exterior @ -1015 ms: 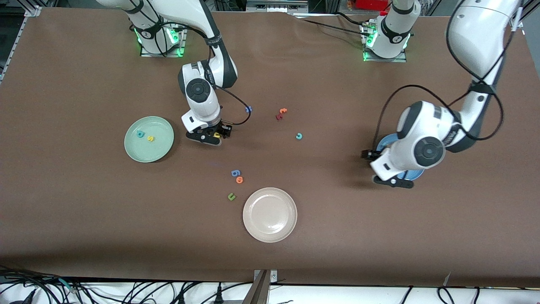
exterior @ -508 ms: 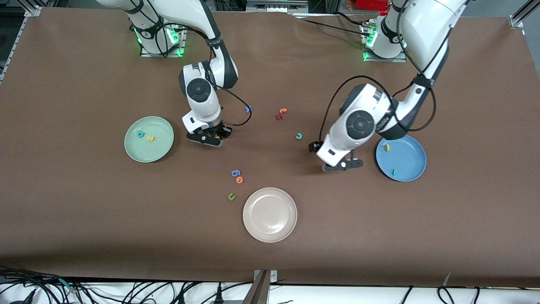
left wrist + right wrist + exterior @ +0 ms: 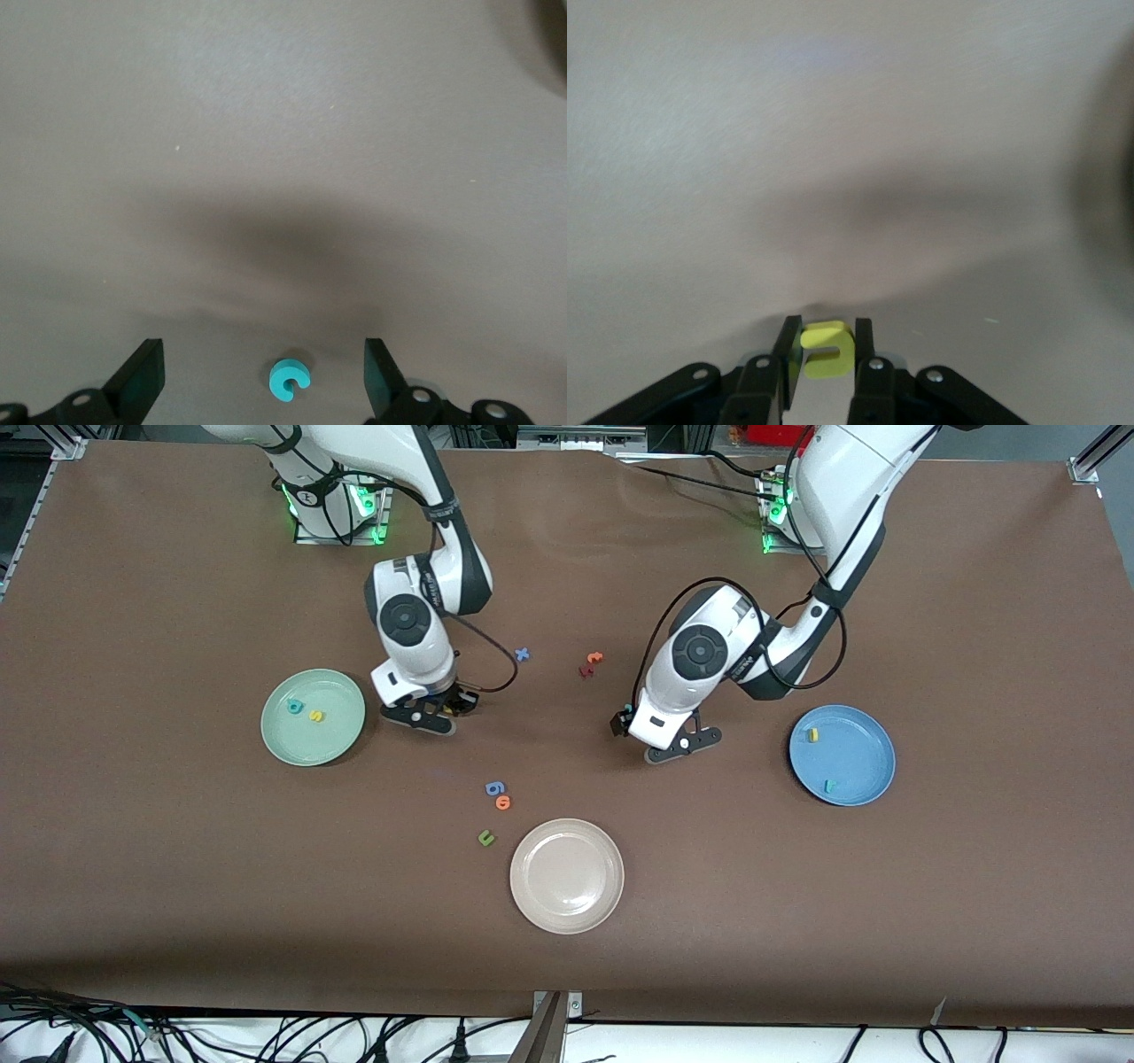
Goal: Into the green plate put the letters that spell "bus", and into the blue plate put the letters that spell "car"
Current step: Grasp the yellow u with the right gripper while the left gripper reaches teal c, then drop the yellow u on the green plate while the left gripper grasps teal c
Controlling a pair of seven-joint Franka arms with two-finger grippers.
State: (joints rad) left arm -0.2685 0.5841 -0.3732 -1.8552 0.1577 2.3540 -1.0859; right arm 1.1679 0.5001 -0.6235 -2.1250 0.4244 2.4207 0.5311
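My right gripper is shut on the yellow "u"; in the front view the right gripper hangs low over the table beside the green plate. That plate holds the teal "b" and the yellow "s". My left gripper is open, and the teal "c" lies flat on the table between its fingers, touching neither. From the front the left gripper hangs over mid-table. The blue plate holds the yellow "a" and the teal "r".
A beige-white plate sits nearer the front camera. Beside it lie a blue "6"-like letter, an orange "o" and an olive "u". A blue letter, an orange "t" and a red letter lie between the arms.
The left arm swung from over the blue plate to above the teal "c", staying open. The right gripper shut on the yellow "u" and shifted slightly toward the green plate.
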